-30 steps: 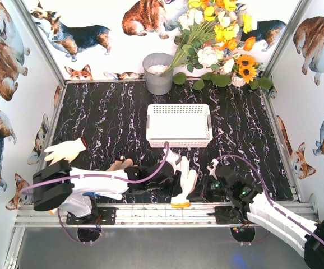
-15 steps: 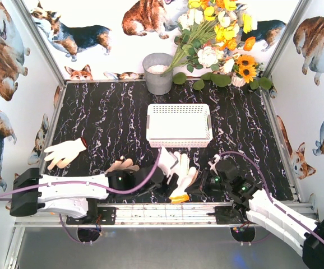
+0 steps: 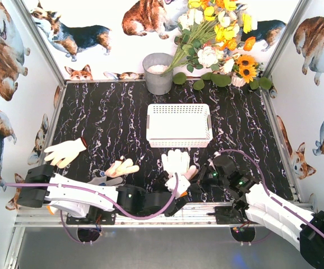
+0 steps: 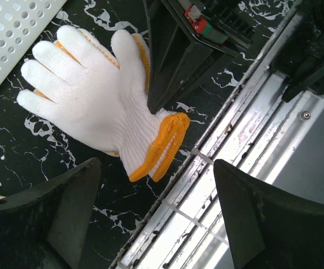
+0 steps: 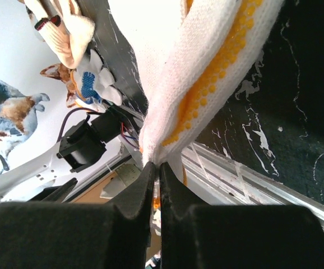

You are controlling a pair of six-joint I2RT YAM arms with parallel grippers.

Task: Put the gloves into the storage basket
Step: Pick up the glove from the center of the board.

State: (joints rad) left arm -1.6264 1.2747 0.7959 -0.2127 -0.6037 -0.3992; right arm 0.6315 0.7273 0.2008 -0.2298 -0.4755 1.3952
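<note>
Right now the right gripper (image 5: 156,165) has its jaws pressed together on a fold at the edge of the glove (image 4: 95,106), by the thumb side. This glove lies flat on the table (image 3: 106,117), fingers pointing toward the basket (image 3: 179,142) and orange cuff close to the metal rail (image 4: 235,129) at the near edge. It sits just in front of the basket but not in it. The left gripper (image 4: 156,174) hangs above the cuff with its jaws spread wide and nothing between them.

The step in hand looks like the right arm holding this glove on the table while the left arm works on it. The pinch is thin, only a bit of knit, so later a slow straight lift seems wise until the cuff hangs free of the table. The glove should pass above the basket rim rather than drag against it, and it should be let go over the middle. The left arm is best moved with care, since its jaws hover close to the cuff.

Another glove (image 3: 65,151) lies near the left wall and a third glove (image 3: 121,167) lies between the two; both wait on the table.
</note>
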